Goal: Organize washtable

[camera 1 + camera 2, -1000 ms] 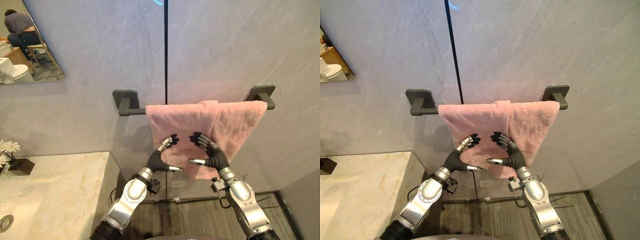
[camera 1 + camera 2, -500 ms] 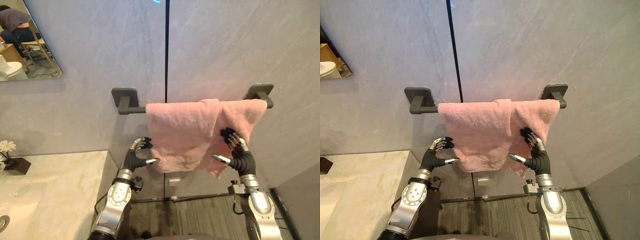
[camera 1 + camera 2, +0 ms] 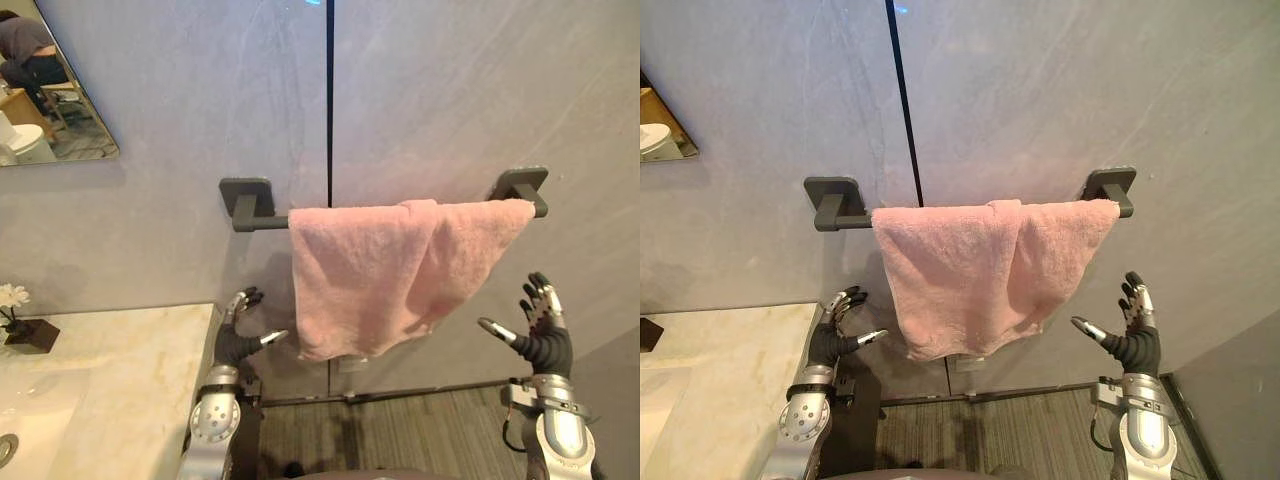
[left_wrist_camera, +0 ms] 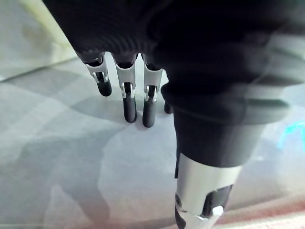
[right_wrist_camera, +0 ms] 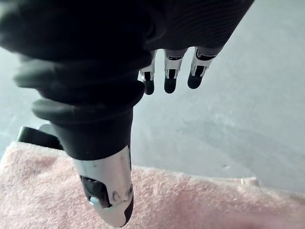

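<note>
While leaving the pink terry towel (image 3: 385, 270) draped lopsided over the dark grey wall-mounted bar (image 3: 262, 222), holds left hand (image 3: 236, 338) and right hand (image 3: 540, 335) clear either side, fingers apart and empty; could drag it off by snagging the longer left corner.

This is a bathroom: a dark towel bar (image 3: 262, 222) on a grey stone-look wall (image 3: 450, 90) carries a pink towel (image 3: 380, 270), with a marble washtable (image 3: 130, 360) and its sunken basin (image 3: 25, 405) below-left of the bar and a mirror (image 3: 50, 90) above-left.
</note>
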### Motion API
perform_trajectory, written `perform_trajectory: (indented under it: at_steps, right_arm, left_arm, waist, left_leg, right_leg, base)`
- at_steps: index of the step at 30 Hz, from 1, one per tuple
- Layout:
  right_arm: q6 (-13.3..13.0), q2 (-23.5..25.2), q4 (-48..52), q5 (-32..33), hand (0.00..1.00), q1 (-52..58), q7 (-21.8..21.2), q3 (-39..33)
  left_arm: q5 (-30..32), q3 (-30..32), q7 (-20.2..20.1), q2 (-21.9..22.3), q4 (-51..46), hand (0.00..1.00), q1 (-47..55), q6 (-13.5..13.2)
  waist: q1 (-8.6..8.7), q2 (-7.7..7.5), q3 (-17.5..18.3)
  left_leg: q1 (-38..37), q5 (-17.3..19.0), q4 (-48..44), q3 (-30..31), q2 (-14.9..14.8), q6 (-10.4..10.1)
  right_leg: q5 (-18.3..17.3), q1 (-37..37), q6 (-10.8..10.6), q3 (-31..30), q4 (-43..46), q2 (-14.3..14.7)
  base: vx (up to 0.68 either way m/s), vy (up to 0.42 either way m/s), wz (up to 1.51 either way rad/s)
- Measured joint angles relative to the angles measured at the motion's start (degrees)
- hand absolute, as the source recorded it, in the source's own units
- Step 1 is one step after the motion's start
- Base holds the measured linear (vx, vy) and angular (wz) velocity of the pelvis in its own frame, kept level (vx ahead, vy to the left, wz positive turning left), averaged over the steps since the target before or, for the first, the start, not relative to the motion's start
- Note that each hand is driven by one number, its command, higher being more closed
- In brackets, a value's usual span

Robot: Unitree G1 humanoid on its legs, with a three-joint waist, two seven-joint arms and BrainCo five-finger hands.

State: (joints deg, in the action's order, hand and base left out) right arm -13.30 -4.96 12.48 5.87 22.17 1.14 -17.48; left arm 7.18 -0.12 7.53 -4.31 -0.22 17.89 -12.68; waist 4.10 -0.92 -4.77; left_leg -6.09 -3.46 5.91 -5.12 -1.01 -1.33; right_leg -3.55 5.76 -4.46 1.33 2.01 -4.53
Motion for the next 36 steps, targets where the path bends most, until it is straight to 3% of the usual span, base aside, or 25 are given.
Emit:
perform_trajectory:
  at_steps: [8,11,15,21,27,32,35,36]
  right_arm:
    - [0.4,0.2,-10.5,-1.8,0.00,3.2,-0.2,2.4]
    - [0.7,0.1,-18.3,-2.3,0.00,3.1,-0.3,5.1]
    - [1.4,0.2,-30.9,-5.5,0.00,0.3,-0.2,9.6]
    - [2.7,0.1,-46.1,-8.9,0.00,-3.9,0.2,10.6]
    - [3.6,0.1,-52.6,-12.0,0.00,-5.1,0.3,10.5]
    - [3.8,0.1,-53.0,-12.9,0.00,-8.0,1.6,11.5]
    - [3.9,0.7,-51.5,-13.2,0.00,-10.8,2.4,12.8]
    - [4.1,0.9,-51.5,-13.2,0.00,-11.7,2.4,13.0]
  left_arm:
    - [-3.2,0.9,-2.6,0.9,1.7,0.00,5.9,0.0]
    - [-3.3,0.9,-3.4,0.9,7.1,0.00,5.5,0.0]
    - [-3.7,0.7,-3.9,0.9,17.0,0.00,4.7,0.4]
    - [-2.2,0.9,-3.4,0.8,32.3,0.00,2.3,1.2]
    - [-0.8,1.1,-2.2,0.8,38.3,0.00,1.6,1.4]
    - [-0.9,2.9,-2.1,1.3,39.1,0.00,0.3,1.7]
    - [-1.1,3.2,-1.0,-0.2,38.9,0.00,-3.3,2.3]
    - [-1.1,3.7,-0.9,-0.3,38.7,0.00,-4.4,2.4]
  waist:
    - [-0.60,0.02,0.1]
    - [-1.70,-0.03,0.2]
    - [-1.86,0.18,0.5]
    - [-1.95,0.42,1.1]
    - [-2.40,0.29,1.0]
    - [-3.89,0.07,0.0]
    - [-4.88,-0.77,-2.3]
    - [-5.39,-0.10,-3.0]
  left_leg:
    - [0.2,0.3,0.0,-0.2,0.0,0.3]
    - [0.2,0.6,0.0,-0.3,0.1,0.3]
    - [0.0,0.6,0.0,0.1,0.0,0.3]
    - [-0.5,0.8,0.0,0.1,0.0,-0.1]
    - [-1.2,0.9,0.0,0.1,0.0,-0.1]
    - [0.2,1.3,-0.5,-3.5,-1.0,-0.4]
    - [10.1,6.5,-13.3,-4.4,-3.1,-0.2]
    - [12.8,7.7,-17.0,-4.0,-5.3,0.2]
  right_leg:
    - [-0.7,0.0,-0.3,0.6,1.2,-0.6]
    - [-1.4,0.2,-0.1,1.2,2.0,-0.7]
    - [-1.9,0.3,0.1,1.6,2.5,-0.7]
    - [-3.0,0.2,0.1,1.7,2.8,-0.6]
    - [-2.9,1.0,0.1,1.6,2.7,-0.6]
    - [-2.1,-2.1,0.4,-1.8,3.2,0.3]
    - [-1.7,-8.1,0.0,-3.3,7.5,1.1]
    - [-2.5,-10.1,-0.9,-3.8,11.0,2.4]
  base:
    - [0.01,-0.002,0.04]
    - [-0.03,-0.017,0.04]
    - [-0.01,-0.016,0.05]
    - [0.00,0.000,0.00]
    - [0.05,-0.014,-0.01]
    - [-0.04,-0.012,-0.36]
    - [-0.09,-0.048,-0.24]
    - [-0.06,-0.021,-0.06]
